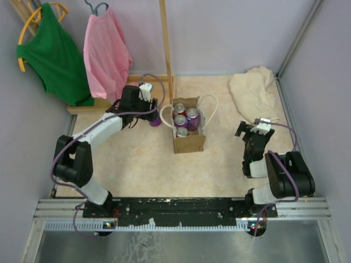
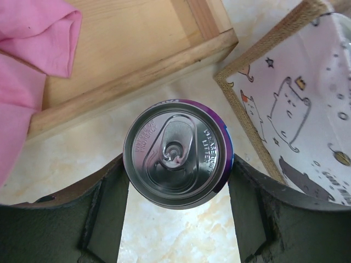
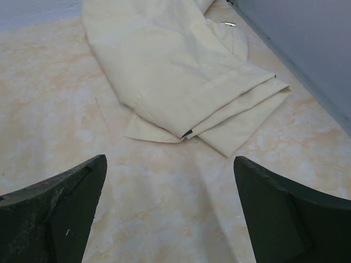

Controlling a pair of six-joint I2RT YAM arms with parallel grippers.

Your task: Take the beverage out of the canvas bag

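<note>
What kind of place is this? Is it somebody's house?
Probably a robot test booth, not a house: plain lilac walls box in a marble-patterned tabletop, and two black-and-white robot arms, left and right, are bolted to a metal rail.

Left wrist view: the purple can [image 2: 176,159] shows mainly its lid, body hidden below; the canvas bag [image 2: 290,104] runs off the right edge. Top view: labels on the bagged cans [image 1: 180,120] are too small to read.

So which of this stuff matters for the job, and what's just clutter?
Job: canvas bag, purple can in the left end effector, cans inside the bag.
Clutter: cream cloth, pink shirt, green shirt, wooden rack.
</note>
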